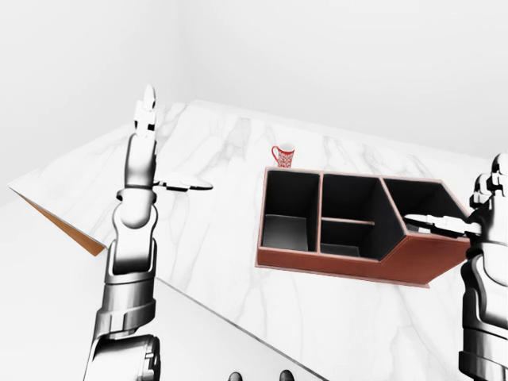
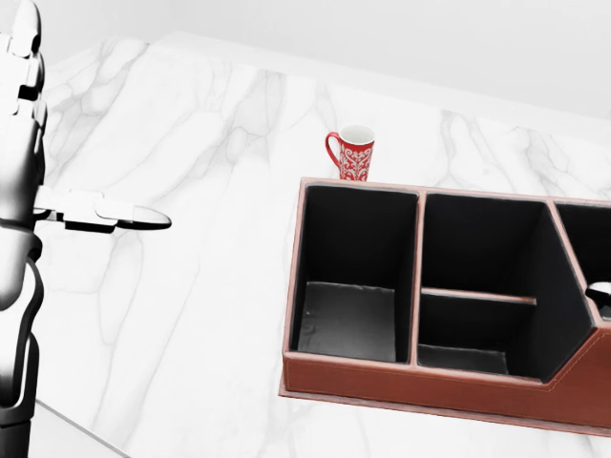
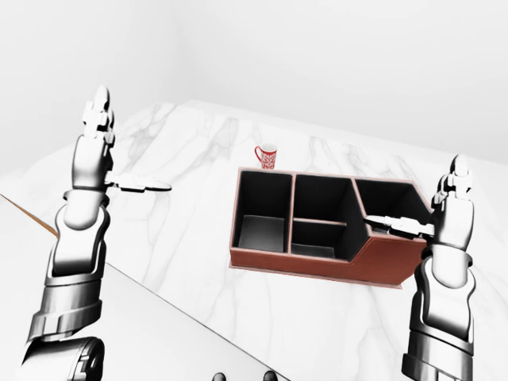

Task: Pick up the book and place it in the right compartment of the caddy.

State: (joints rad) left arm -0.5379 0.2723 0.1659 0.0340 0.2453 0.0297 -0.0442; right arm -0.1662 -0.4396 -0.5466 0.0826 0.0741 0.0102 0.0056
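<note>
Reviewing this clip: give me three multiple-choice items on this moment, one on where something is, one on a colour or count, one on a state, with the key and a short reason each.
1. In the head view, where is the mug relative to the caddy?
A. Inside its left compartment
B. On the table, just above the caddy's upper rim
C. Below its lower wall

2. What colour is the mug's pattern?
A. Red and white
B. Blue
C. Green and yellow

3. What is the state of the left hand and right hand?
A. Both raised, open and empty
B. Left one closed on the mug
C. Right one closed on a book

Key: 1 B, the mug stands outside the caddy, beyond the left compartment's rim. 2 A, red pattern on white. 3 A, fingers are spread and hold nothing; a bit of the book shows in the caddy's right compartment.
</note>
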